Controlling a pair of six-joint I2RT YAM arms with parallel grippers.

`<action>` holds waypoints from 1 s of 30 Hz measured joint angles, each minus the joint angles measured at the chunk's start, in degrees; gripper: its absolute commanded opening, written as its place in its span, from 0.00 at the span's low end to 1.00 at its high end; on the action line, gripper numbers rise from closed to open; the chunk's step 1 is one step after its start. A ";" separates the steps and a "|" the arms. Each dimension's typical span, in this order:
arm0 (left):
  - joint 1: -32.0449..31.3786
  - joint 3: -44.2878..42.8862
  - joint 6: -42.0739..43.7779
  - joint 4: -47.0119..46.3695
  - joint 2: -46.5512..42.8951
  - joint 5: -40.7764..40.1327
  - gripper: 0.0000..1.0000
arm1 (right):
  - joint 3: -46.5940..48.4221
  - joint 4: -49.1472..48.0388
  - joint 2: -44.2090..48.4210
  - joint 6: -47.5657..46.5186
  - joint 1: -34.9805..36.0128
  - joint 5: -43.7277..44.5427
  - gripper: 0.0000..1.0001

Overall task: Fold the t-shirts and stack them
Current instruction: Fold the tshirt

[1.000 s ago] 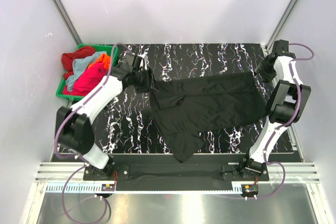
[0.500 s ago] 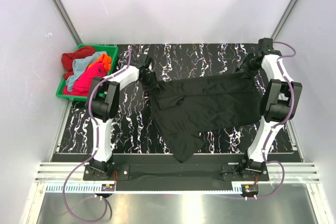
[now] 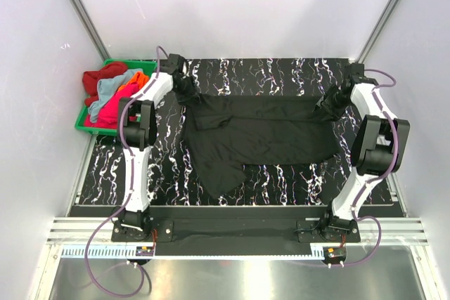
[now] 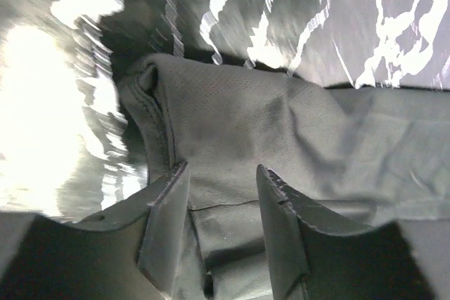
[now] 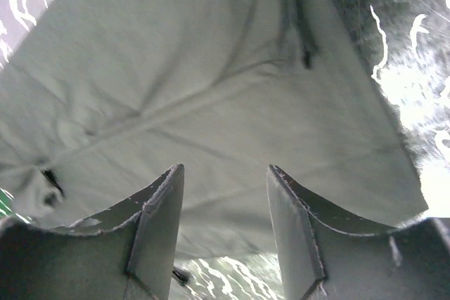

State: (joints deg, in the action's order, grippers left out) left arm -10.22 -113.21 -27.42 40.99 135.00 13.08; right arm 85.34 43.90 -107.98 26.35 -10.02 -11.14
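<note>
The black t-shirt (image 3: 260, 131) lies spread on the marbled table, its top edge stretched between both grippers and one part trailing toward the front left. My left gripper (image 3: 184, 88) is at the shirt's far left corner. In the left wrist view (image 4: 223, 170) its jaws stand apart over the black cloth (image 4: 281, 124). My right gripper (image 3: 329, 105) is at the far right corner. In the right wrist view (image 5: 225, 168) its jaws stand apart over the cloth (image 5: 211, 68). Red (image 3: 95, 81), light blue (image 3: 112, 88), orange (image 3: 139, 79) and magenta (image 3: 116, 107) shirts lie heaped at the left.
The green plastic bin (image 3: 81, 123) holding the heaped shirts sits at the table's far left edge. White walls and metal posts close in the table at the back and both sides. The black mounting rail runs along the front.
My left gripper moved toward the back of the table and drew the black shirt with it. Its lower part no longer reaches the front edge, and it lies flatter.
</note>
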 measured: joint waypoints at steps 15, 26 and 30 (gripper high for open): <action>-7.04 30.25 5.51 3.87 -37.46 -7.19 0.54 | -13.38 3.56 9.75 -3.02 -2.54 1.99 0.67; -9.35 66.10 -1.99 0.70 -58.60 2.60 0.55 | -24.46 3.78 17.07 -0.04 -9.09 -0.42 0.70; -9.64 72.50 -5.62 -2.36 -59.67 5.86 0.54 | -27.36 2.82 19.04 0.07 -10.47 -1.22 0.69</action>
State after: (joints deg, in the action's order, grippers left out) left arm -19.86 -40.71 -33.04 38.63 75.33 18.94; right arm 57.98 46.72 -88.95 26.41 -20.49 -12.36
